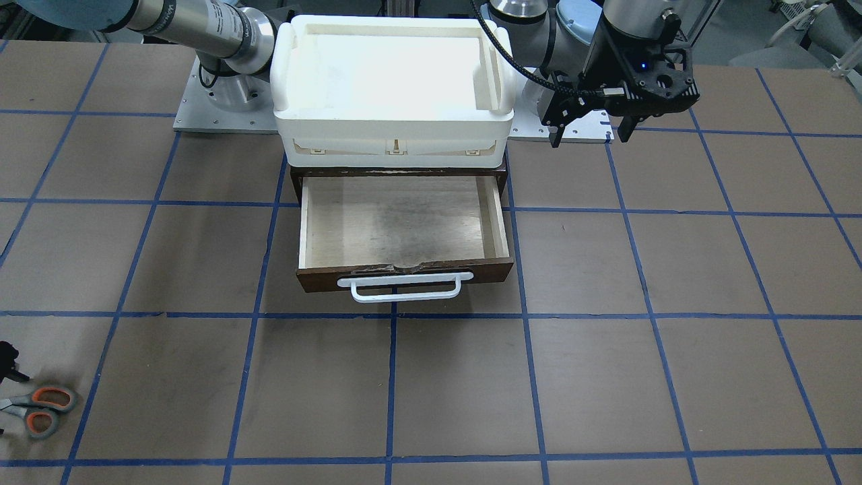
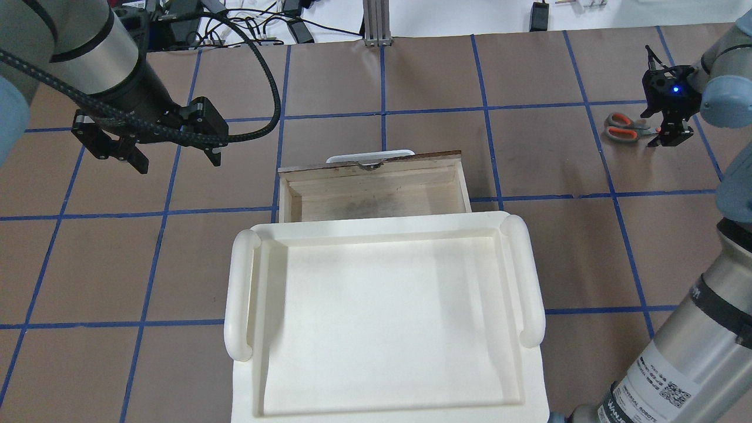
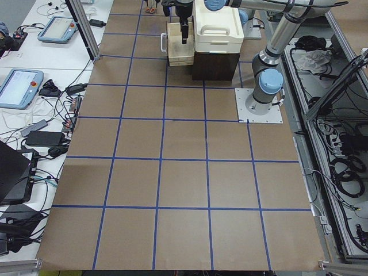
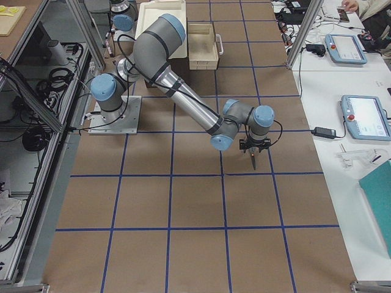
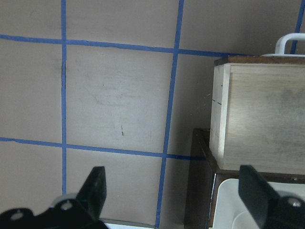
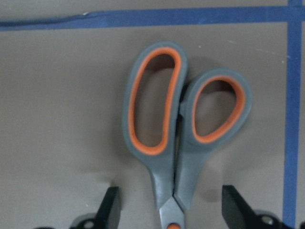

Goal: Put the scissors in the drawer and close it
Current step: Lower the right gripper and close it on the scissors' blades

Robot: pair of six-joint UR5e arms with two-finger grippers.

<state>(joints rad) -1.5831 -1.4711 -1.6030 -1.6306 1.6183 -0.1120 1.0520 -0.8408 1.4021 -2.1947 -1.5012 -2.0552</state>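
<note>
Grey-handled scissors [image 2: 624, 128] flat on bench [image 2: 529, 76] overhead, blades reaching into right end effector [image 2: 657, 128], spread wide, gripping nothing. Right wrist: orange-lined loops just ahead of fingertips [image 6: 110, 207]. Left wrist: left end effector [image 5: 174, 191] wide open, empty; pulled-out drawer [image 5: 257, 114] ahead to its right.

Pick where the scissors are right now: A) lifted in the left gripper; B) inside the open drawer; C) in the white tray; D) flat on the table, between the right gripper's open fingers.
D: the right wrist view shows the scissors lying on the table with the right gripper open astride their pivot; the drawer is open and empty.
</note>
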